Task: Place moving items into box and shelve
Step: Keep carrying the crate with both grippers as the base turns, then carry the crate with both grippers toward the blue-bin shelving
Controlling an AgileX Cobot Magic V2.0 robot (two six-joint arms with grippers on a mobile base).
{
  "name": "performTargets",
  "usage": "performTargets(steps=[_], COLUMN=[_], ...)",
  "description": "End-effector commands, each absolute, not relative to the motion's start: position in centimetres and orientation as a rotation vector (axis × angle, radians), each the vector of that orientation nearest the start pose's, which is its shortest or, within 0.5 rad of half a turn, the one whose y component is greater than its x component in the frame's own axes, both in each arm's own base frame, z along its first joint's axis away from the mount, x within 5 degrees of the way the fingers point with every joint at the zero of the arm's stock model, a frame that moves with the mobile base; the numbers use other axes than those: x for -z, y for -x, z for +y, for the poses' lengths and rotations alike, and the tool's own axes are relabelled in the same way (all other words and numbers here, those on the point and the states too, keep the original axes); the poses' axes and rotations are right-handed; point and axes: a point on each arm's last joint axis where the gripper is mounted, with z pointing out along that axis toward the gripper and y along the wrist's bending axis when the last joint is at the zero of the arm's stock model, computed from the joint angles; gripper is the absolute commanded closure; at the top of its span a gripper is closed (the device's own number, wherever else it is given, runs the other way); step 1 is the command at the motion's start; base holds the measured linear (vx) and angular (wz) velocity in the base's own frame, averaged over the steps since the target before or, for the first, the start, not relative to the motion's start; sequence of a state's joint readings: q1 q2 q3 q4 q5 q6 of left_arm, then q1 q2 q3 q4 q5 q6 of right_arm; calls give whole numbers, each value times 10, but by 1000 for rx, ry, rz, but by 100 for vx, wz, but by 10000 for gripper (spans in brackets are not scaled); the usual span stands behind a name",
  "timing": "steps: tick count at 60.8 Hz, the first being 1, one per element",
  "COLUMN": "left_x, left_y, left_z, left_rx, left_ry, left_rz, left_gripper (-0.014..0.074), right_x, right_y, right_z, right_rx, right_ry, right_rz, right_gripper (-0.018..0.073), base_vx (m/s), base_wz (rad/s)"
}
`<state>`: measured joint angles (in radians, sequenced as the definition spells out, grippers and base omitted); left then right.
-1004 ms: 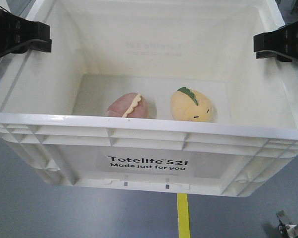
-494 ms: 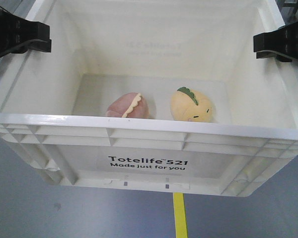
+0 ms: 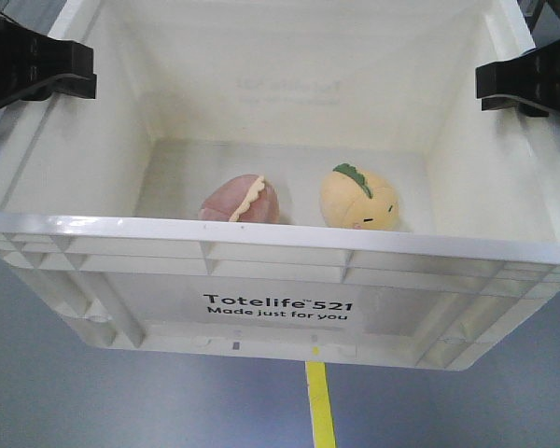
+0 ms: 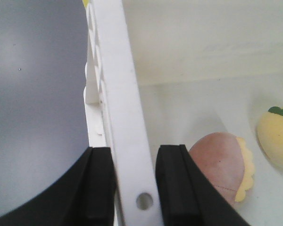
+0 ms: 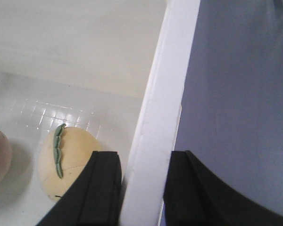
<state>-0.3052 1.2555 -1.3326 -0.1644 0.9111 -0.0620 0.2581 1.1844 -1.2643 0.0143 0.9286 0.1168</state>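
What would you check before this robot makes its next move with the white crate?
1. Both toys inside the crate: ok, the pink toy and yellow toy lie on its floor.
2. Hold of the left gripper on its rim: ok, one finger pressed on each side.
3. Hold of the right gripper on the opposite rim: ok, same.
4. Crate level: cannot tell; the front rim slants slightly in the front view.
5. Way to the shelf: cannot tell; none in view.
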Motion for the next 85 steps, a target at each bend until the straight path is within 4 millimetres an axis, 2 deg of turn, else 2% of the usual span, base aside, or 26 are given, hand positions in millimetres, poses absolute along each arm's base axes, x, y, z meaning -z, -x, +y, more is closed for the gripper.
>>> performTargets(steps=[1,35,85], left_x=[-442,-442,-442], left_y=[-236,-236,-236], left_z=[-88,-88,-88], left_rx=[437,437,436], left_ry=[-214,-214,-214], left_rz=[2098,2098,2098], left_gripper=[603,603,603], right_x=[-429,-429,-429], right_y=[-230,-230,-229], right_z=[58,58,58], right_rx=[-186,-186,-187], right_ry=[172,172,172], right_rz=[2132,2132,2133], right_gripper=[564,564,564], base_vx=[39,37,34], base_wz=[-18,-30,-44])
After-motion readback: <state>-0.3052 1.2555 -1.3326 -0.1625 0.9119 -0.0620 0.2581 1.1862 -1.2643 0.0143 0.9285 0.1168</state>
